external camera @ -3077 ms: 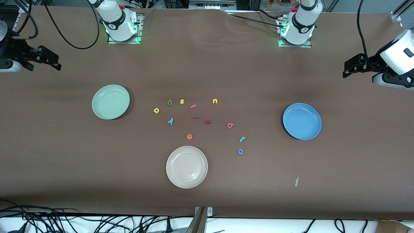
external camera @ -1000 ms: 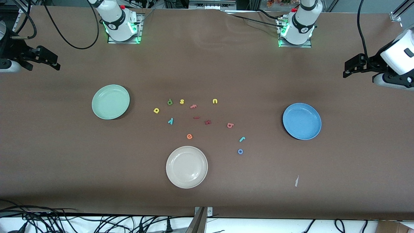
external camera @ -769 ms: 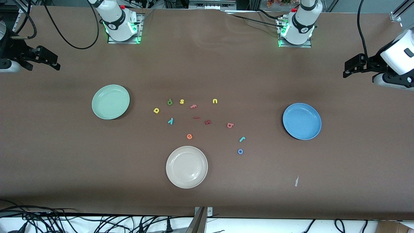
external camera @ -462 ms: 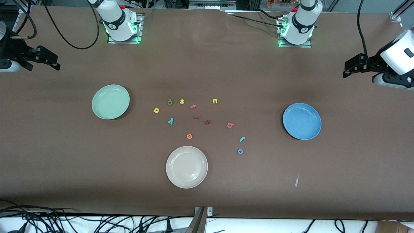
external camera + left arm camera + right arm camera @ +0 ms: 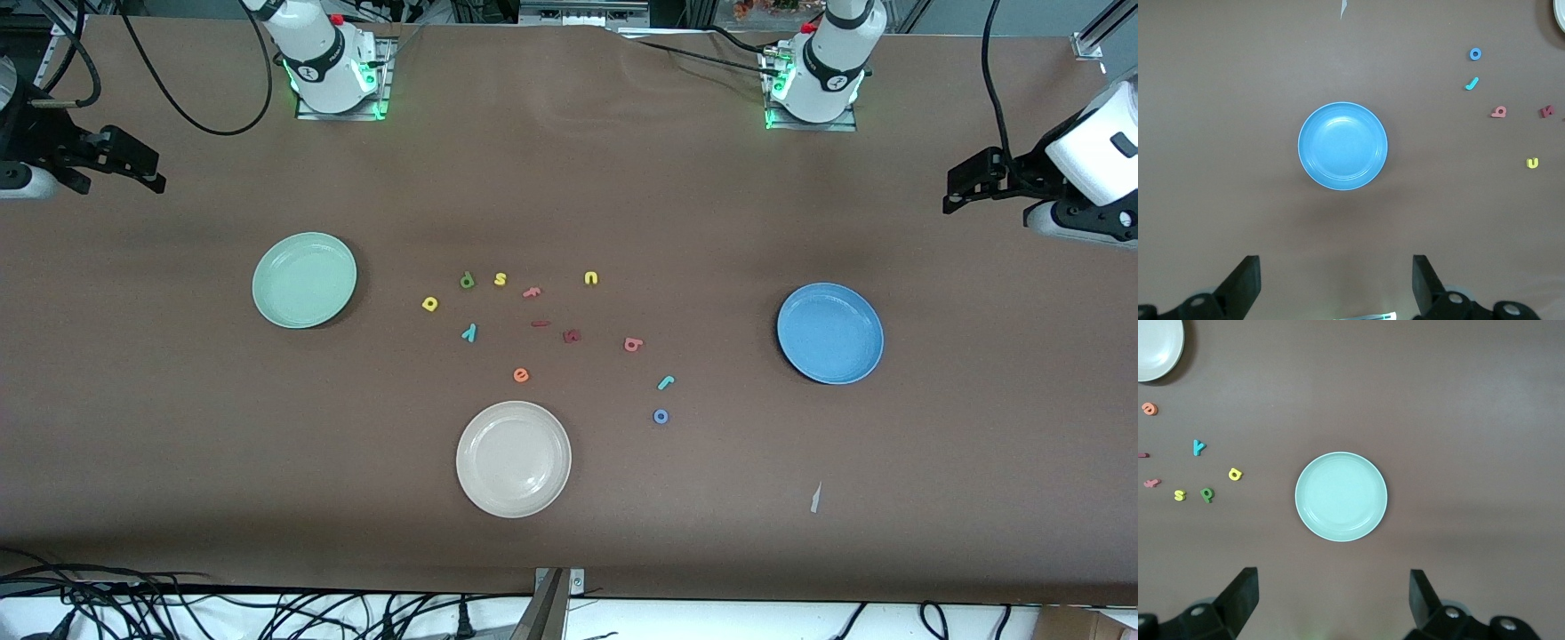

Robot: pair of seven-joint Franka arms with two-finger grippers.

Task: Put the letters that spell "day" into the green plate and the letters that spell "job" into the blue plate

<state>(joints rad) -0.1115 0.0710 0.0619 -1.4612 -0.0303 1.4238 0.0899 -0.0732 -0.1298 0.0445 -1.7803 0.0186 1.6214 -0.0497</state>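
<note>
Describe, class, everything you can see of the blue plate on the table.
The blue plate is round, medium blue and smooth, plastic by its look, with a raised rim and a shallow flat well. It sits flat and upright on the brown table toward the left arm's end. It holds nothing, and no letter or gripper touches it. In the left wrist view it lies centred beneath the camera.
</note>
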